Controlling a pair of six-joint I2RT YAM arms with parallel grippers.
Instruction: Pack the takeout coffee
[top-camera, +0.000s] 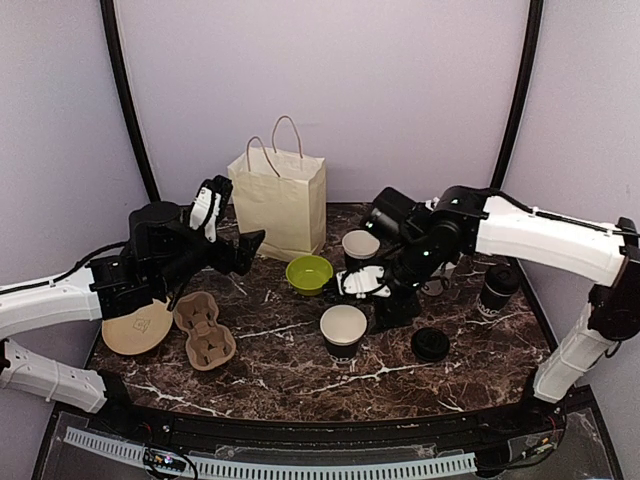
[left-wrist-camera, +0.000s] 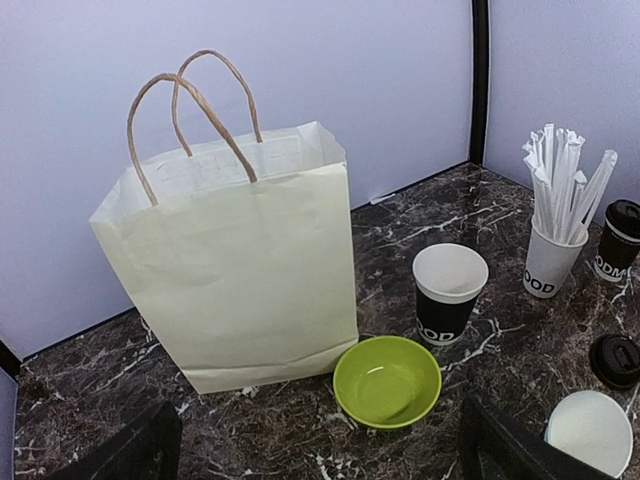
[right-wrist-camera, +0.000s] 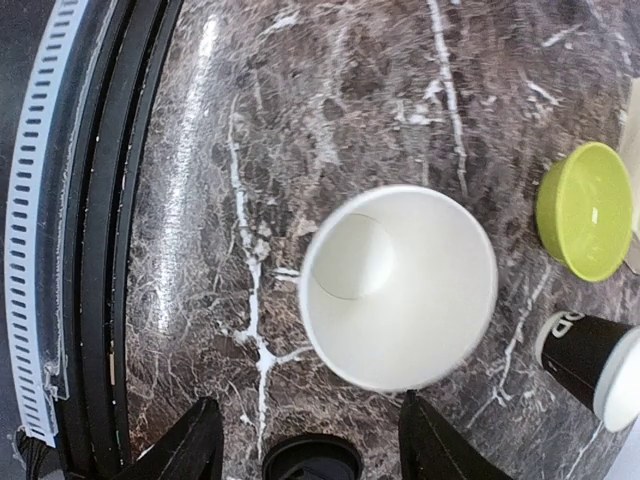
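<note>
This looks like a robot test room, not a real coffee shop. Plain purple walls (top-camera: 330, 90) close in a small marble table (top-camera: 290, 370). A left robot arm (top-camera: 50, 300) and a right robot arm (top-camera: 540, 240) are fixed at its edge.

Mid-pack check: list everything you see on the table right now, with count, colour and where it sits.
paper bag: one, cream, upright at back centre
bowl: one, lime green, in front of the bag
open coffee cups: two, black with white insides, one front centre, one right of the bowl
lidded coffee cup: one, black, far right
loose lid: one, black, right of the front cup
cup of straws: one, white, right side
cup carrier: one, brown, front left
cardboard piece: one, tan, left of the carrier
table: one, dark marble
left gripper: open, facing the bag
right gripper: open, above the front cup
</note>
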